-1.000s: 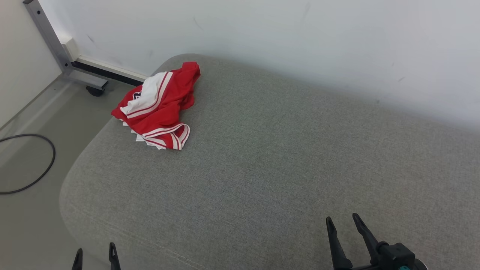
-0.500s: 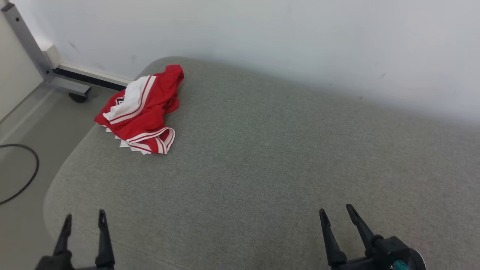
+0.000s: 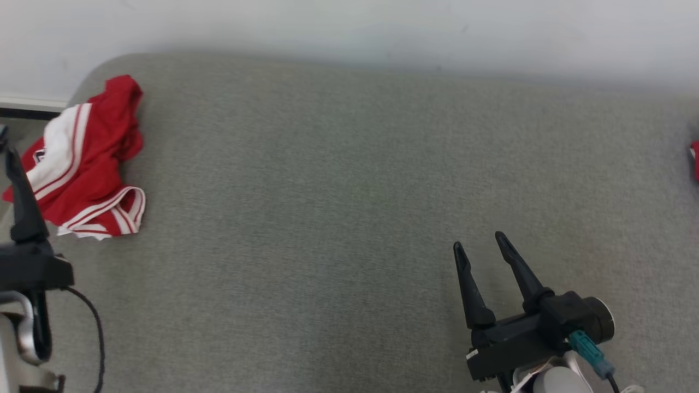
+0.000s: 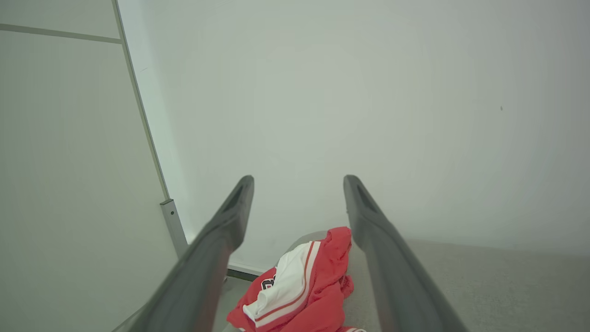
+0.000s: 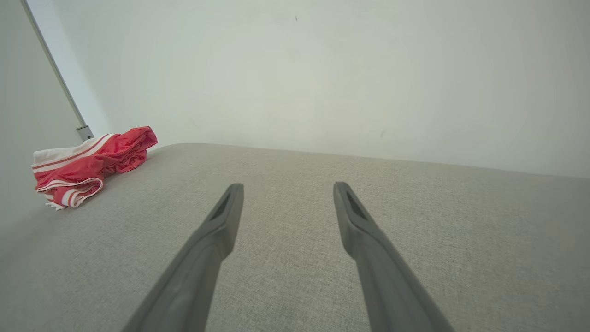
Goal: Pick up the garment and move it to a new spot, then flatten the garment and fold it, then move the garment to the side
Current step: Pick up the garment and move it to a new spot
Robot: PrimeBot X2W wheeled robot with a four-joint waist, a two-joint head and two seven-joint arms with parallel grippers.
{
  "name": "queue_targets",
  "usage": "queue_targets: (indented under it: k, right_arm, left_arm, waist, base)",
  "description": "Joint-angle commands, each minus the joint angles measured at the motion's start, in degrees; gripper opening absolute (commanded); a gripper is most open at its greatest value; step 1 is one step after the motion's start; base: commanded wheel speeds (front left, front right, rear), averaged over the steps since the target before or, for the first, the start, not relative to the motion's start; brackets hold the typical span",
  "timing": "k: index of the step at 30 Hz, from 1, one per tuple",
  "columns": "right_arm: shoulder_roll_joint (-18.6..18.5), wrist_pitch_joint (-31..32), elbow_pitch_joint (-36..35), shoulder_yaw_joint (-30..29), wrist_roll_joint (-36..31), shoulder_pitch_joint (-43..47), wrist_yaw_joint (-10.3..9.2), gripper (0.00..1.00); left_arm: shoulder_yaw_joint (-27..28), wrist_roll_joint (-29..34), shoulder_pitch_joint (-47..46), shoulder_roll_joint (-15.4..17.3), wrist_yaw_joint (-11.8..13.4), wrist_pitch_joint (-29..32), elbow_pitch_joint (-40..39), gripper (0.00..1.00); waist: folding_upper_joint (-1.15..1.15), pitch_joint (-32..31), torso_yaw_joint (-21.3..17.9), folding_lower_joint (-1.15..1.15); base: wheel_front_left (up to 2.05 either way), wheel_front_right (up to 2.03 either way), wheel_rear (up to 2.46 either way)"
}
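Nothing is done yet: the crumpled red-and-white sports garment lies ungrasped at the bench corner, with the left gripper and right gripper jaws open and empty.

One grey cushion. One crumpled red-and-white garment lies at the cushion's far left corner. One small red patch, too cropped to identify, sits at the cushion's right edge. Two grippers, each with two dark fingers: the left gripper by the cushion's left end, the right gripper over its near right part.
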Motion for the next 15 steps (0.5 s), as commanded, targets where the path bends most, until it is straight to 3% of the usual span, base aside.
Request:
queue_targets:
  k: [1, 10, 15]
  right_arm:
    - [0.00, 0.01, -0.52, 0.14, -0.02, -1.12, 0.05, 1.00]
    - [0.05, 0.01, -3.15, 0.40, 0.17, -5.20, 0.05, 1.00]
    - [0.04, 0.00, -3.97, 1.04, 0.55, -6.15, 0.05, 1.00]
  left_arm:
    - [0.28, 0.39, -2.58, 1.79, -0.18, -0.19, 1.17, 1.00]
    - [0.59, -1.46, -13.22, 9.37, -0.81, -0.17, 11.16, 1.00]
    - [0.75, -3.86, -17.89, 13.34, -0.84, 3.55, 19.59, 1.00]
  waist:
    - [-0.01, 8.60, -8.73, -0.02]
    - [-0.01, 15.07, -13.90, -0.02]
    - [-0.01, 16.34, -15.50, -0.02]
  base:
    - [0.00, 0.00, 0.00]
    - [0.00, 0.00, 0.00]
    - [0.00, 0.00, 0.00]
